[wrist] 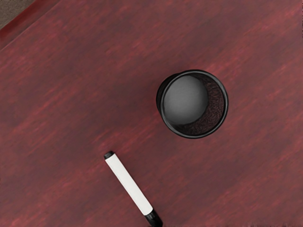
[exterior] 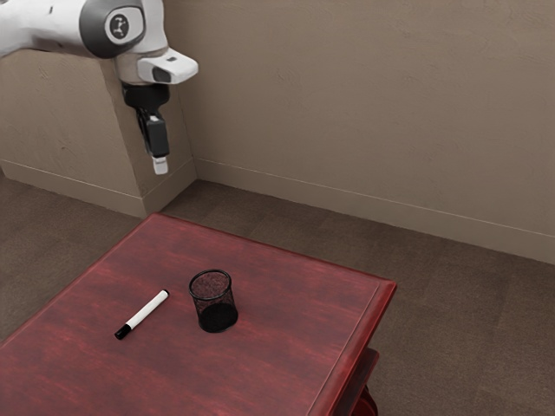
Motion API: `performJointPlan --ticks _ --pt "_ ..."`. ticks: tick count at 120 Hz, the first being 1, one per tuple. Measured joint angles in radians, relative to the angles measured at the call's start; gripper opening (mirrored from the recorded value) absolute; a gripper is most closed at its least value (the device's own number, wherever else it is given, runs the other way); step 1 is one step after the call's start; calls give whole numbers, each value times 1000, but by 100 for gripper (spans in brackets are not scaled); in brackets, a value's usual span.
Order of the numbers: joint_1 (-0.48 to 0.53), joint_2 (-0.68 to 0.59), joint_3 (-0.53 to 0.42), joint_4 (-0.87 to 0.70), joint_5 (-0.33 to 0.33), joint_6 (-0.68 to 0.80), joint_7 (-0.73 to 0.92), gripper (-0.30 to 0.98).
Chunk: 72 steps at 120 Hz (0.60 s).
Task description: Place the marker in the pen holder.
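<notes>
High above the table in the exterior view is my gripper [exterior: 159,163], pointing down and well away from both objects; whether it is open or shut cannot be made out. The white marker [exterior: 148,309] with black ends lies flat on the red table, its black cap toward the exterior view's lower left. Beside it, apart, the black mesh pen holder [exterior: 217,315] stands upright. From above, in the wrist view, the pen holder [wrist: 216,106] shows its open mouth with no marker inside, and the marker [wrist: 129,184] lies near it.
The red wooden table [exterior: 277,355] has an edge along the exterior view's right, with carpeted floor [exterior: 460,321] beyond. A beige wall [exterior: 364,113] rises behind, with a projecting corner near the arm.
</notes>
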Motion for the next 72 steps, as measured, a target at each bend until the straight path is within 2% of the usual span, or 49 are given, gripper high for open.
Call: performJointPlan --ticks 30,43,60,67,72 --pt "-3 -14 -1 -28 5 7 44 69" --pt "-49 -60 51 -247 -39 140 22 68" --pt "-21 -32 72 -302 -68 264 -1 69" --pt "-1 -32 75 -328 -51 313 -18 69" --pt "11 -32 74 -344 6 342 -49 69"
